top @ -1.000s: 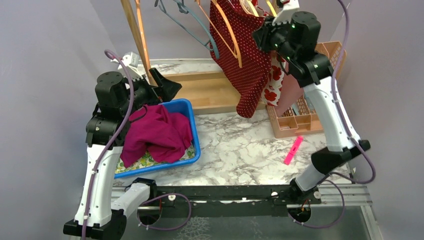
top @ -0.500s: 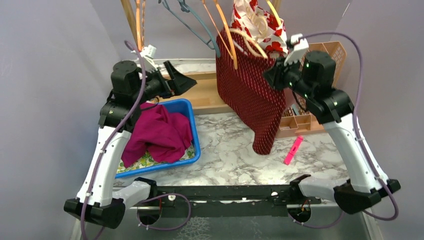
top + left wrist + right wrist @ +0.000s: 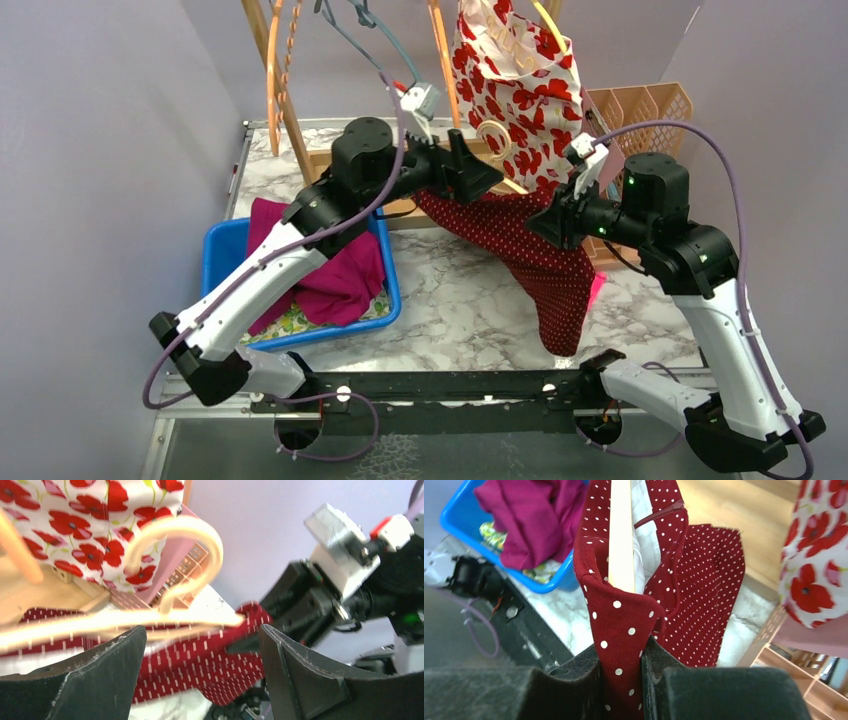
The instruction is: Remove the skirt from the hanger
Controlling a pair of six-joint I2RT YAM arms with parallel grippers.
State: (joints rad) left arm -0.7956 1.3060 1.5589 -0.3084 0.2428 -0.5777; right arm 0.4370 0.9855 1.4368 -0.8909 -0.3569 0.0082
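Lavender walls close in a marbled counter, with a blue bin of crumpled clothing near its left edge and a poppy-print garment hanging over its far edge. The red dotted skirt is off the counter, slung between the two arms above the middle and right of the surface, and its lower end droops toward the near edge. It is threaded on a pale hanger whose long bar runs roughly parallel to the far edge. The right tool is clenched on a fold of skirt fabric just past the bar's right end. The left tool stands released, its jaws wide on either side of the bar below the hook and touching neither. The left arm is the nearer to the hook. The coming move probably turns on that line: with the bar pinned by the left tool, the skirt would slide off along it toward the right edge.
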